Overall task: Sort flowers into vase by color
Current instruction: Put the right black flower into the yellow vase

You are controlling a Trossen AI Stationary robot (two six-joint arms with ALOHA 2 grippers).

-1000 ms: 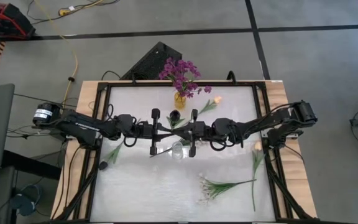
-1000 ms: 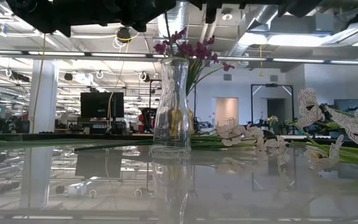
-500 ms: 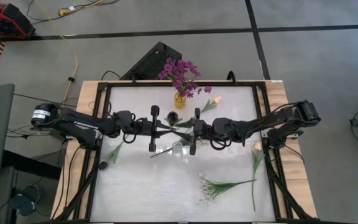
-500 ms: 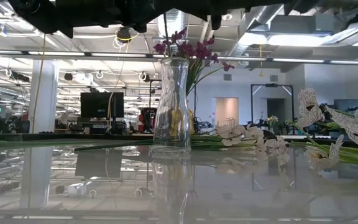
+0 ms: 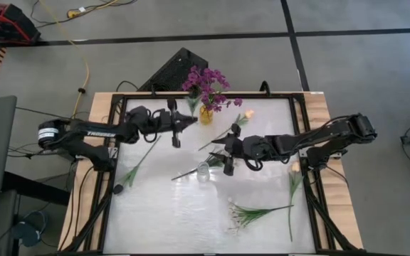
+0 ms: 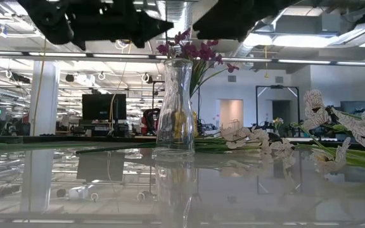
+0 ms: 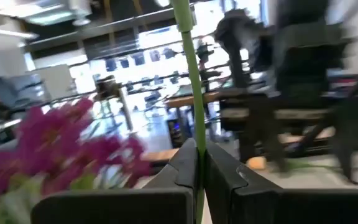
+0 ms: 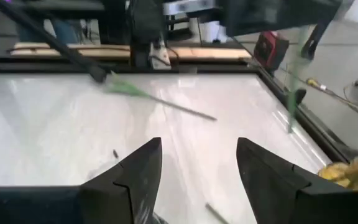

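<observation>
My left gripper (image 5: 182,122) hangs at the table's far side, just left of the yellow vase (image 5: 205,114) of purple flowers (image 5: 208,85). It is shut on a green flower stem (image 7: 188,68); the flower's dark head shows. My right gripper (image 5: 219,151) stands open and holds nothing, over the table's middle, just beyond the clear glass vase (image 5: 203,171). That vase stands upright on its base (image 6: 173,152). Lying flat on the table are a dark-budded stem (image 5: 135,169), two peach tulips (image 5: 248,114) (image 5: 295,168) and a white spray (image 5: 251,212). My left gripper pinches the green stem (image 7: 195,134) between its two fingers. The fingers lie roughly level, pointing toward the table's right edge, and go across the stem. The stem stands up past the fingertips, lifted clear of the table, with the purple flowers (image 7: 55,149) close beside it.
A loose green stem (image 5: 189,171) lies beside the clear vase. The black frame rail (image 5: 301,135) runs round the table. Bare white tabletop (image 5: 169,220) lies toward the near edge, left of the white spray.
My right gripper has opened and let go of the stem that both grippers held over the table's middle. My left gripper, shut on that stem, has carried it toward the far edge, up beside the purple flowers, and has turned on the way.
</observation>
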